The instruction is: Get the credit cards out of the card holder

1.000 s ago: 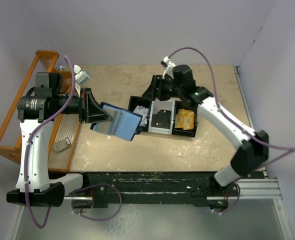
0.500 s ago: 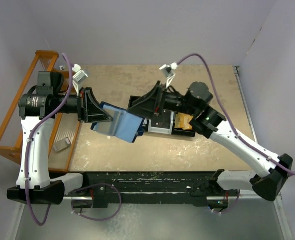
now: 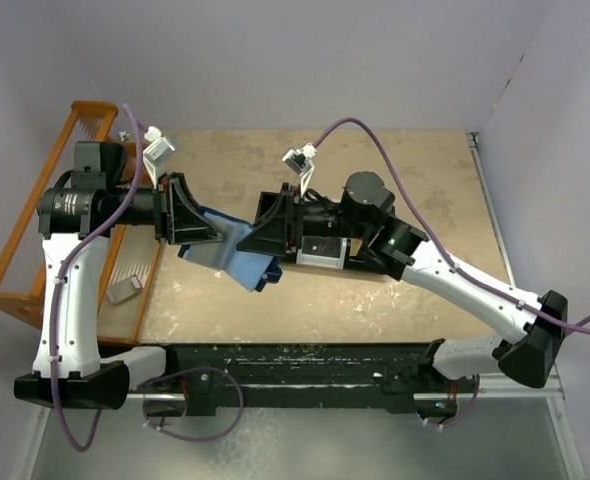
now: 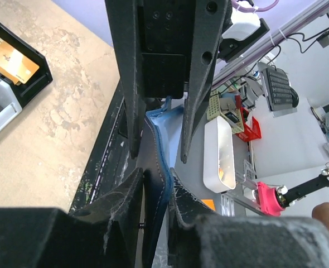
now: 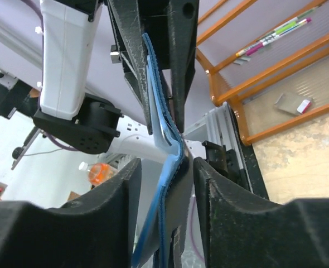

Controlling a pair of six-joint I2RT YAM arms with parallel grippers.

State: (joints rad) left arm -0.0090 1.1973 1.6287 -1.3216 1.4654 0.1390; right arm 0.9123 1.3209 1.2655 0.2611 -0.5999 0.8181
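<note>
1. The card holder (image 3: 237, 255) (image 4: 156, 181) (image 5: 167, 162) hangs in the air above the surface (image 3: 415, 170), just left of the black tray (image 4: 42, 81). It stands on edge and is partly folded, with its dark navy outer face and paler blue inner face both showing.
2. The left end effector (image 3: 213, 238) (image 4: 158, 181) reaches the holder from the side away from the tray. Its two fingers are pressed onto the holder's thin edge and pinch it between them.
3. The right end effector (image 3: 250, 245) (image 5: 167, 167) comes across the tray's left end to meet the holder from the tray side. Its fingers straddle the holder's opposite edge at a middling spread. From its own wrist view a sliver of gap shows on one side, so I cannot tell whether they press on the holder yet.
4. The two end effectors face each other tip to tip, with the holder running between both pairs of fingers.
5. The right arm covers much of the tray from above. In the left wrist view an orange card (image 4: 8, 58) lies in one of the tray's end compartments.
6. An orange wooden rack (image 3: 93, 110) stands well to the left of the tray, beyond the left arm.
</note>
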